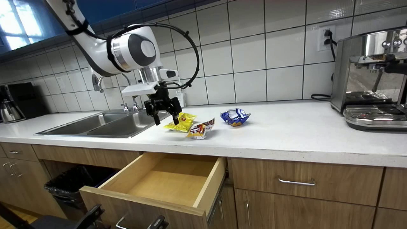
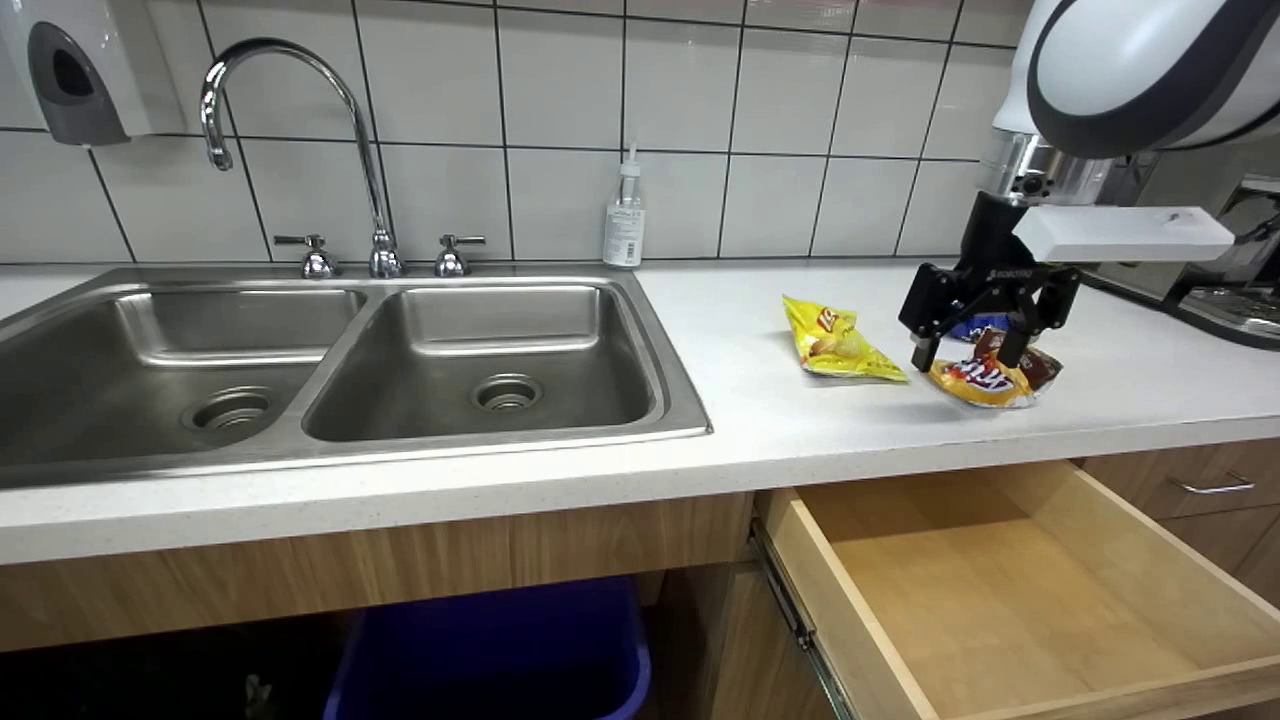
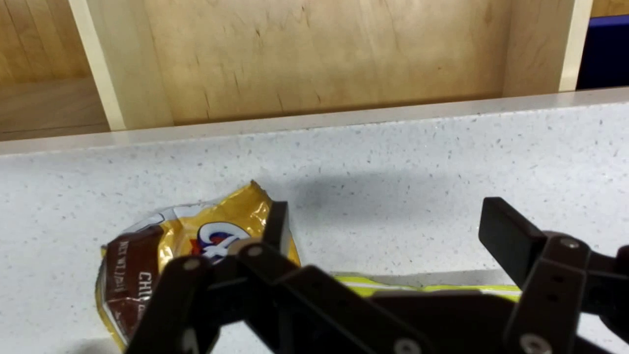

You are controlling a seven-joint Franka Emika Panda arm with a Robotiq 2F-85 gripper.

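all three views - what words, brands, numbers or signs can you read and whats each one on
"CHI", the rest unclear: on the brown-and-gold bag, in the wrist view
"NET WT", faint, the amount too blurred: same bag
"ROBOTIQ", small: on the pincer, in an exterior view
Too small or blurred to read surely: that bag's logo, the print on the yellow bag, blue bag and clear bottle

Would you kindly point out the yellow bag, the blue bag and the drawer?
Yellow bag [image 2: 838, 345], in an exterior view: its printed face.
Blue bag [image 1: 234, 117], in an exterior view: its crumpled side.
Drawer [image 3: 339, 54], in the wrist view: its wooden bottom.
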